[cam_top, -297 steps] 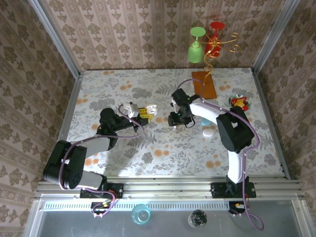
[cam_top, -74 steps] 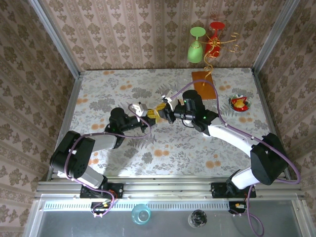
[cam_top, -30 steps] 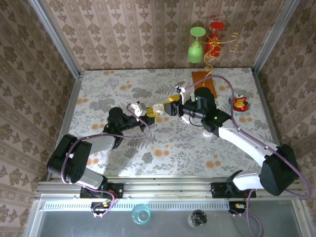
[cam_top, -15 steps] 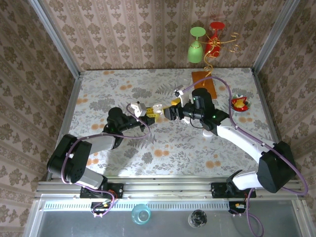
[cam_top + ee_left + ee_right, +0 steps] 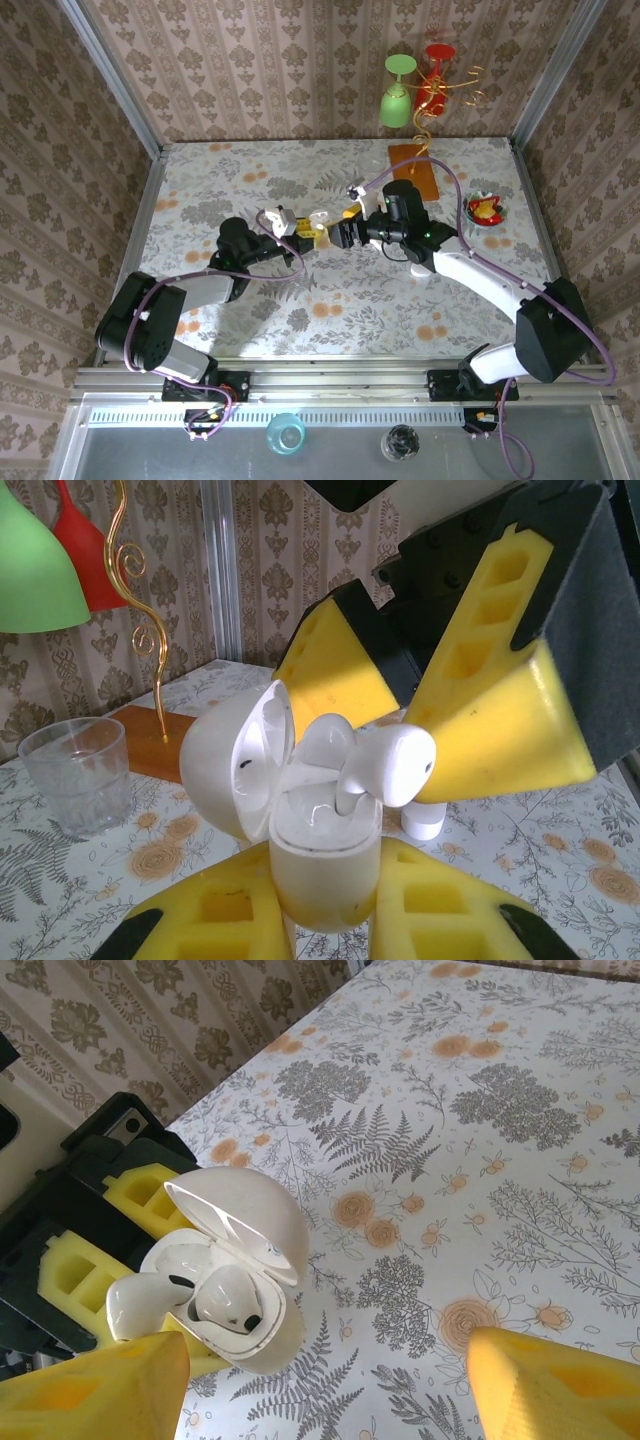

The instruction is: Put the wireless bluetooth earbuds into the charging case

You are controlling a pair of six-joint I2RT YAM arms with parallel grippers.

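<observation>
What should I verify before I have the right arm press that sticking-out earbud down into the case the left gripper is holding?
1. Charging case clamped in the left gripper: ok.
2. Lid swung open, wells exposed: ok.
3. Right gripper open, nothing between its fingers: ok.
4. Raised earbud seated in its well: not ok; it lies tilted across the rim.
5. Other earbud seated: cannot tell; it sits low in the case, but its fit is hidden.
6. Lid free to close: not ok while the raised earbud juts above the rim.
</observation>
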